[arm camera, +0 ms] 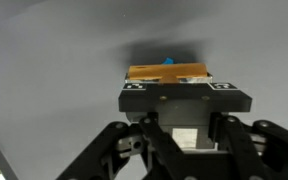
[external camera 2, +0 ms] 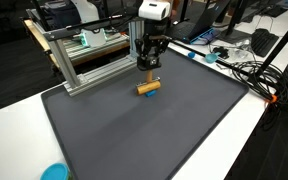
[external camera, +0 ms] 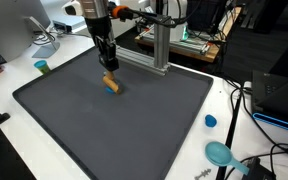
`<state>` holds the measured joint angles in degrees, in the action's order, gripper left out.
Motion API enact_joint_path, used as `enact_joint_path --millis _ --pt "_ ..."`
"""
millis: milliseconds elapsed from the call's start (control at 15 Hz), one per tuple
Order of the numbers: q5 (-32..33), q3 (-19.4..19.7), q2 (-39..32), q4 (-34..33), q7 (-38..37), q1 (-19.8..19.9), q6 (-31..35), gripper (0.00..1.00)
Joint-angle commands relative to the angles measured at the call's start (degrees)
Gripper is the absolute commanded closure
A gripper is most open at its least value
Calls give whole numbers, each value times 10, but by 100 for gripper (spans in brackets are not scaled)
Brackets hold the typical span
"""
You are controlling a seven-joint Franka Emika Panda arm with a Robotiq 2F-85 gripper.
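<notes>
A short yellow-orange block with a blue thing under it [external camera: 111,85] [external camera 2: 148,87] sits low over the dark grey mat [external camera: 134,135] [external camera 2: 154,135], towards its far side. My gripper [external camera: 108,71] [external camera 2: 149,73] comes straight down onto it and is shut on the handle that rises from it. In the wrist view the block [arm camera: 167,73] shows just past the gripper [arm camera: 184,95], the blue thing at its far edge and a shadow on the mat beyond it. The contact between pads and handle is hidden by the black fingertip bar.
An aluminium frame [external camera: 160,45] [external camera 2: 84,60] stands at the mat's far edge, close behind the gripper. A blue cap [external camera: 211,121], a teal scoop-like thing [external camera: 221,153] [external camera 2: 54,172] and a small cylinder [external camera: 42,67] lie off the mat. Cables [external camera: 246,100] [external camera 2: 246,70] run along one side.
</notes>
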<state>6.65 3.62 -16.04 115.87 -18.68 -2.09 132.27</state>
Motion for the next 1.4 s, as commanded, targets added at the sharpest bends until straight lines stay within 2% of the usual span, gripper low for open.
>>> enact_joint_path --millis 0,400,1000,1333 --pt "-11 0 -15 8 26 9 -36 78" --pt "-38 -2 -13 8 22 13 -22 78" --pt "-72 -13 89 26 113 21 -46 78" --pt "-52 -11 63 29 45 12 16 78"
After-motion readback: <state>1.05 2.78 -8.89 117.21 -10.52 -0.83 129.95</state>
